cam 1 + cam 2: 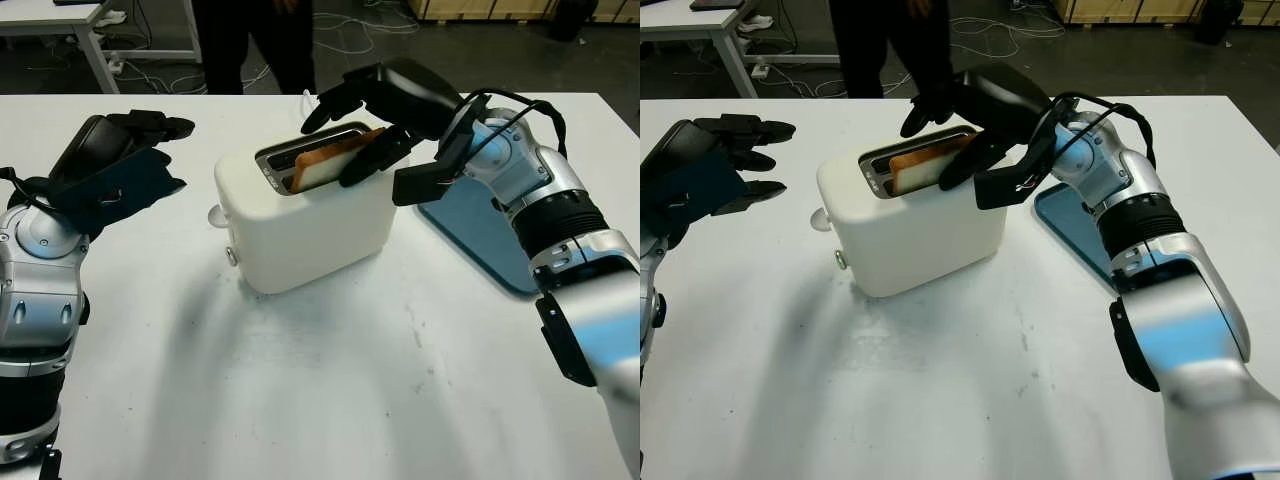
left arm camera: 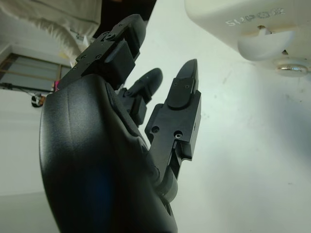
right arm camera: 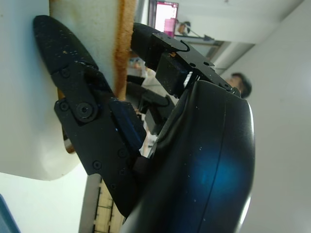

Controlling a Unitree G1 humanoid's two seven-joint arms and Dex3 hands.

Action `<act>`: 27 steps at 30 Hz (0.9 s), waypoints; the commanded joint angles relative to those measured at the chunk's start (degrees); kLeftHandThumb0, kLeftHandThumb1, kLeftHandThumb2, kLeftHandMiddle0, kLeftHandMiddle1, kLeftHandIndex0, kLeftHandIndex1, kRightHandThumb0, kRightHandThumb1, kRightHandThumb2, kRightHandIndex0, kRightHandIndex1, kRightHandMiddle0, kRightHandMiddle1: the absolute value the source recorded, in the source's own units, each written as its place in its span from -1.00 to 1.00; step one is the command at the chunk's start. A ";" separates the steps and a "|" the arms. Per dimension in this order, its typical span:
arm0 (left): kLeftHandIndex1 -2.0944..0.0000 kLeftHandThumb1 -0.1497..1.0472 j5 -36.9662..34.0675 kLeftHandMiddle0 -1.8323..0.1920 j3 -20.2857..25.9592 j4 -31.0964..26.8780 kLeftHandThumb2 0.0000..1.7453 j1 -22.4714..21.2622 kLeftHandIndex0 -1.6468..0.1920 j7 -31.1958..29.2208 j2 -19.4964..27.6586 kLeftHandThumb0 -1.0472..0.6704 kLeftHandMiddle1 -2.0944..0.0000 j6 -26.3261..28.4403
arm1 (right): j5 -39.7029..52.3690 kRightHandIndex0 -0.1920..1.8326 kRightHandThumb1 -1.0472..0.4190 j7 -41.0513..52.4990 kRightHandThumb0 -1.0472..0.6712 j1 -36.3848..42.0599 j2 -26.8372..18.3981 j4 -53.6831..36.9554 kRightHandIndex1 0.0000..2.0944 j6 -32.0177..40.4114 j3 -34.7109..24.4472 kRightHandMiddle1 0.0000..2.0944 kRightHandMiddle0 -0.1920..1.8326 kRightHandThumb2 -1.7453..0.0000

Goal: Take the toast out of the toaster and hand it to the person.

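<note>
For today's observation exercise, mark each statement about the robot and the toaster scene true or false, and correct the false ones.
1. The toast sits in the slot of the toaster. True.
2. The right hand is at the toast, a finger on each side. True.
3. The left hand holds the toast. False: it is open, beside the toaster.
4. The toaster is black. False: it is white.
5. A blue tray lies on the table beyond the right arm. True.

head stereo pair looking down at the bench (image 1: 330, 400), both sharing the toaster (image 1: 300, 225), wrist cams super close to each hand
</note>
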 commanded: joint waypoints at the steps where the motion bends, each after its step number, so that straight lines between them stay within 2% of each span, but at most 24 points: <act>1: 1.00 0.79 0.49 0.37 -0.17 -0.45 -0.82 0.66 0.12 0.49 0.12 0.21 0.43 -0.29 | -0.84 -0.17 -0.55 -0.65 -0.65 -1.12 0.75 0.97 -0.20 -0.71 0.68 -0.64 -0.01 0.98; 10: 1.00 0.79 0.46 0.37 -0.17 -0.23 -0.82 0.37 0.11 0.42 0.22 0.20 0.43 -0.35 | -1.02 -0.10 -0.64 -0.99 -0.55 -1.81 1.26 2.49 -0.16 -1.87 1.60 -0.64 0.04 0.98; 17: 1.00 0.79 0.39 0.38 -0.18 0.13 -0.82 0.06 0.11 0.42 0.30 0.21 0.43 -0.92 | -0.20 0.23 -0.80 7.06 -0.45 -2.57 0.96 2.71 -0.13 -1.14 2.60 -0.59 0.09 0.95; 18: 1.00 0.79 0.36 0.38 -0.17 0.05 -0.82 0.00 0.12 0.42 0.22 0.21 0.43 -0.70 | 0.54 0.22 -0.81 8.78 -0.37 -2.52 1.18 2.66 -0.01 -0.54 2.39 -0.56 0.11 0.91; 19: 1.00 0.79 0.45 0.38 -0.25 -0.10 -0.82 -0.06 0.12 0.41 0.21 0.21 0.43 -0.43 | 1.09 0.19 -0.81 9.68 -0.31 -2.32 1.42 2.50 0.25 -0.20 2.16 -0.50 0.13 0.85; 20: 1.00 0.79 0.45 0.38 -0.26 -0.16 -0.82 -0.07 0.12 0.42 0.18 0.21 0.43 -0.39 | 1.33 0.26 -0.67 9.42 -0.24 -1.93 1.63 2.22 0.50 -0.20 1.93 -0.25 0.10 0.51; 21: 1.00 0.79 0.43 0.38 -0.24 -0.16 -0.82 -0.05 0.12 0.43 0.16 0.22 0.43 -0.42 | 1.30 0.31 -0.46 8.79 -0.22 -1.60 1.74 1.93 0.58 -0.30 1.80 -0.06 0.09 0.10; 23: 1.00 0.79 0.54 0.38 -0.28 -0.11 -0.82 -0.03 0.12 0.46 0.24 0.22 0.43 -0.47 | -0.23 0.34 -0.25 6.67 -0.22 -1.23 1.48 0.97 0.65 -0.33 2.27 0.16 0.06 -0.38; 25: 1.00 0.79 0.52 0.38 -0.22 -0.05 -0.82 0.02 0.12 0.48 0.28 0.21 0.43 -0.64 | -1.82 0.32 -0.23 5.17 -0.22 -1.22 1.01 0.10 0.66 -0.26 2.95 0.27 -0.02 -0.45; 27: 1.00 0.79 0.39 0.37 -0.09 -0.05 -0.83 0.08 0.11 0.51 0.20 0.21 0.43 -0.75 | -2.89 0.28 -0.28 4.76 -0.21 -1.34 0.66 -0.57 0.67 0.20 3.42 0.24 -0.08 -0.37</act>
